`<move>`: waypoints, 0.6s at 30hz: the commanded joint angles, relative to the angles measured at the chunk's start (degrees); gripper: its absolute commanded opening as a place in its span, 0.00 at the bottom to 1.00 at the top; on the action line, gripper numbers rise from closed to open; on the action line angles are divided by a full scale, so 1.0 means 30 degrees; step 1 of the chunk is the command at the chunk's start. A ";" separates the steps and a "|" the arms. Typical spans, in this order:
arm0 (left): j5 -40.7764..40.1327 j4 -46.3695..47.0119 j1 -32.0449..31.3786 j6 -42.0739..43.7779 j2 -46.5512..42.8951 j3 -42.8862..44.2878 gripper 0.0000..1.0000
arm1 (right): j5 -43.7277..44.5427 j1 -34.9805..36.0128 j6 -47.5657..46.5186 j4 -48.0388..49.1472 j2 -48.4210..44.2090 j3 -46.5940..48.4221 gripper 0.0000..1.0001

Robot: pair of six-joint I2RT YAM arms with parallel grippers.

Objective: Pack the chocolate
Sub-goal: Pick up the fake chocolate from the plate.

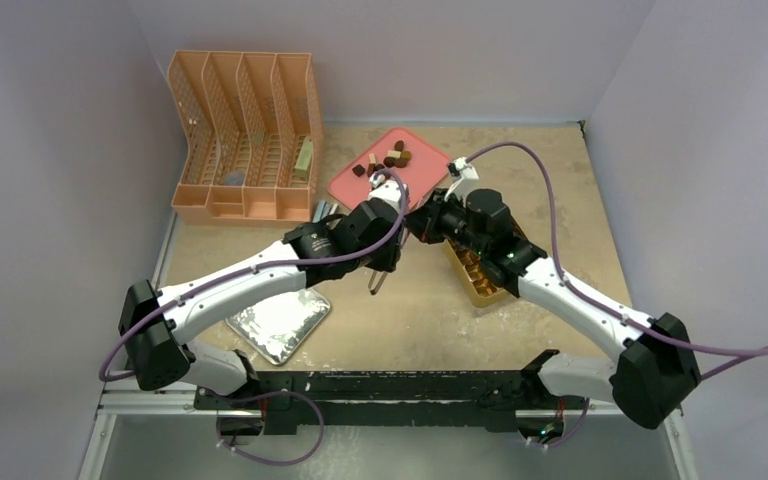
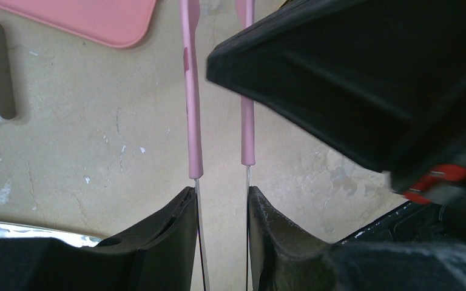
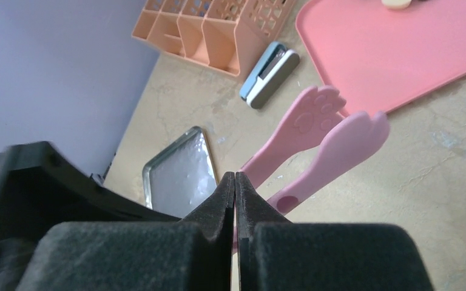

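While a cluster of chocolate [image 1: 385,160] lies on the pink tray [image 1: 422,182] at upper centre and none seems packed in the gold box [image 1: 487,292], the left gripper [image 2: 221,197] pinches pink tongs [image 2: 192,121] and the right gripper [image 3: 235,182] is pressed together; packing looks not yet begun.

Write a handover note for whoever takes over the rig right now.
Left gripper: shut on the tongs.
Right gripper: shut, tips by the tongs; whether it grips them is unclear.
Chocolate: loose pieces on the tray; the box, half under the right arm, seems to hold none.
Left to do: move the tray's pieces into the box.
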 commanded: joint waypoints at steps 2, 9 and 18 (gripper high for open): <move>-0.0082 0.0717 -0.0004 0.0773 -0.0527 0.1797 0.32 | -0.1271 -0.0047 -0.0177 0.1297 0.1206 0.0543 0.00; -0.0503 0.0528 0.0661 0.0864 -0.0343 0.2670 0.31 | -0.0828 -0.0032 -0.0582 0.1084 0.1108 0.0067 0.00; -0.0097 0.0162 0.3026 0.0350 0.0563 0.2488 0.31 | 0.1834 -0.0051 -0.1035 -0.1788 -0.1875 0.0407 0.43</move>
